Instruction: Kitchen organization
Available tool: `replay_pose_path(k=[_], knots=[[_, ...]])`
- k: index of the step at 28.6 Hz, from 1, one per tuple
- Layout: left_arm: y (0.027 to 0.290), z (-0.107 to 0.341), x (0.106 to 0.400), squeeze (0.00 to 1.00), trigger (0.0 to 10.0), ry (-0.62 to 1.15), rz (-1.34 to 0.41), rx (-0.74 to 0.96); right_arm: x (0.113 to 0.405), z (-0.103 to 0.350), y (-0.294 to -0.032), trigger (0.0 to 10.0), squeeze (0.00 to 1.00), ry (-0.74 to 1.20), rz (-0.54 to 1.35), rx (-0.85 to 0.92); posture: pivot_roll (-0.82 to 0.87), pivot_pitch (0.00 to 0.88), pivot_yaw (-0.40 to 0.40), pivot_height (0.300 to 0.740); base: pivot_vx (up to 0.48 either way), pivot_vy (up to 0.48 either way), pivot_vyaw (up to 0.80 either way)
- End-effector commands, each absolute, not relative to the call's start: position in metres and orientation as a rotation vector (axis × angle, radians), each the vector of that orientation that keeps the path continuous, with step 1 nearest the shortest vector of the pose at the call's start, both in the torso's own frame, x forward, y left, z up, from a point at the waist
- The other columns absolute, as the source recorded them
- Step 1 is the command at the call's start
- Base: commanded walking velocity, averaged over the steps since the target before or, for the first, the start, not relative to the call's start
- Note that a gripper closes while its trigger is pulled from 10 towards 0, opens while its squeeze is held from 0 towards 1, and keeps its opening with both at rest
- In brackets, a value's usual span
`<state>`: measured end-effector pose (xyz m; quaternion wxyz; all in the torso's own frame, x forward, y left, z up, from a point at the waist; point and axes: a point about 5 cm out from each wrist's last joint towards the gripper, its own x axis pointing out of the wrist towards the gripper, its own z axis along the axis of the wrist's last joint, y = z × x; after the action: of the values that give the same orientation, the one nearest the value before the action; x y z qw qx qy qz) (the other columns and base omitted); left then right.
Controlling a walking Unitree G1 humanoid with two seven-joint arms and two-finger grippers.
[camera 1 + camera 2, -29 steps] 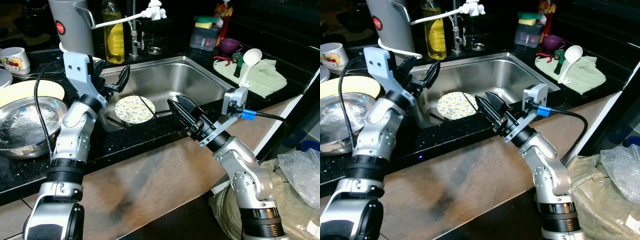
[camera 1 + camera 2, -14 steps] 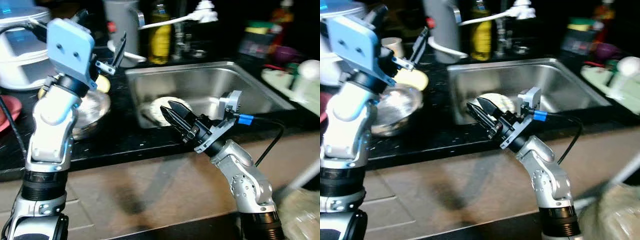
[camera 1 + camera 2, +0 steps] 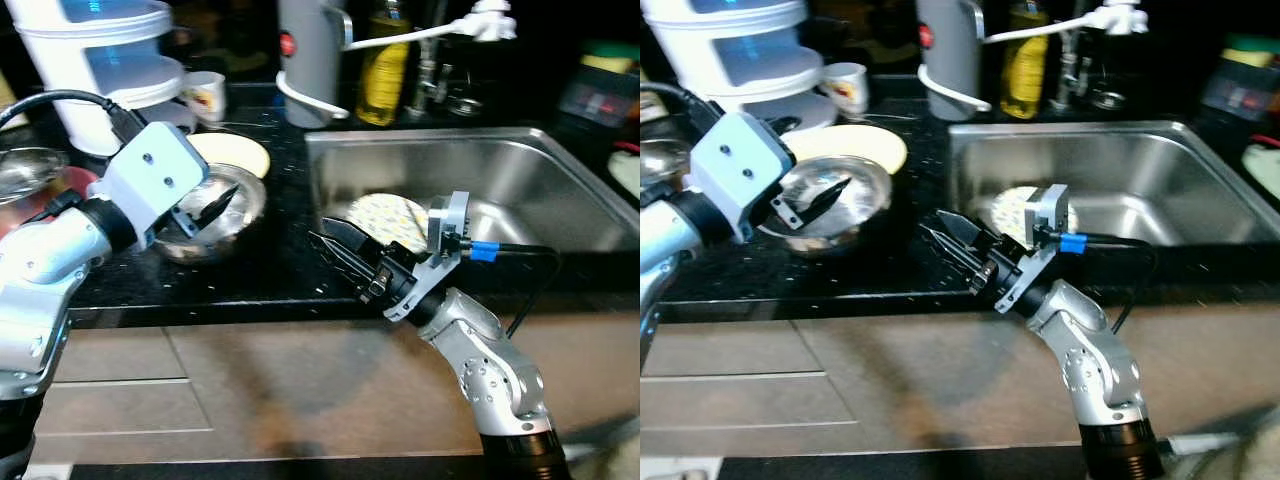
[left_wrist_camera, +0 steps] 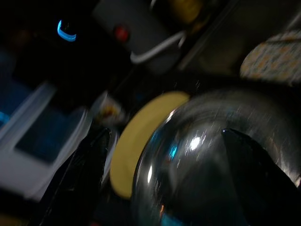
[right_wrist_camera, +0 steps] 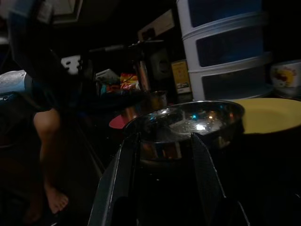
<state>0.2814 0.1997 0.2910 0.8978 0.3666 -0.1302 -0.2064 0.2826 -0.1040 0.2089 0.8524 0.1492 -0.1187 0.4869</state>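
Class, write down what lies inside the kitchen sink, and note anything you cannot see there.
Inside the steel sink lies a round floral plate on the basin floor. The right gripper and its wrist camera cover the plate's near edge, and the front wall hides the basin floor nearest the robot.

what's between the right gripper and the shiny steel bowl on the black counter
Nothing visible. The right gripper, fingers open, points across bare black counter at the shiny steel bowl. The left gripper hangs over the bowl's rim from the other side, outside that path.
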Motion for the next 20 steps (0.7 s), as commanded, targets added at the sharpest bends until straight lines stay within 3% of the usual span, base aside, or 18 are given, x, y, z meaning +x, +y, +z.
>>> replay_pose_path(k=[1, 9, 20], knots=[[0.204, 0.283, 0.282, 0.0, 10.0, -0.199, -0.441, 0.771, 0.284, 0.209, -0.104, 10.0, 0.0, -0.25, 1.014, 0.304, 0.1, 0.029, -0.049, 0.74, 0.0, 0.0, 0.54], [0.201, 0.278, 0.259, 0.0, 10.0, -0.067, -0.713, 0.752, 0.284, 0.212, -0.105, 10.0, 0.0, -0.257, 1.013, 0.294, 0.09, 0.02, -0.044, 0.74, 0.0, 0.0, 0.0], [0.217, 0.296, 0.259, 0.0, 10.0, -0.044, -0.736, 0.822, 0.285, 0.212, -0.104, 10.0, 0.0, -0.254, 1.009, 0.295, 0.09, 0.022, -0.04, 0.74, 0.0, 0.0, 0.0]])
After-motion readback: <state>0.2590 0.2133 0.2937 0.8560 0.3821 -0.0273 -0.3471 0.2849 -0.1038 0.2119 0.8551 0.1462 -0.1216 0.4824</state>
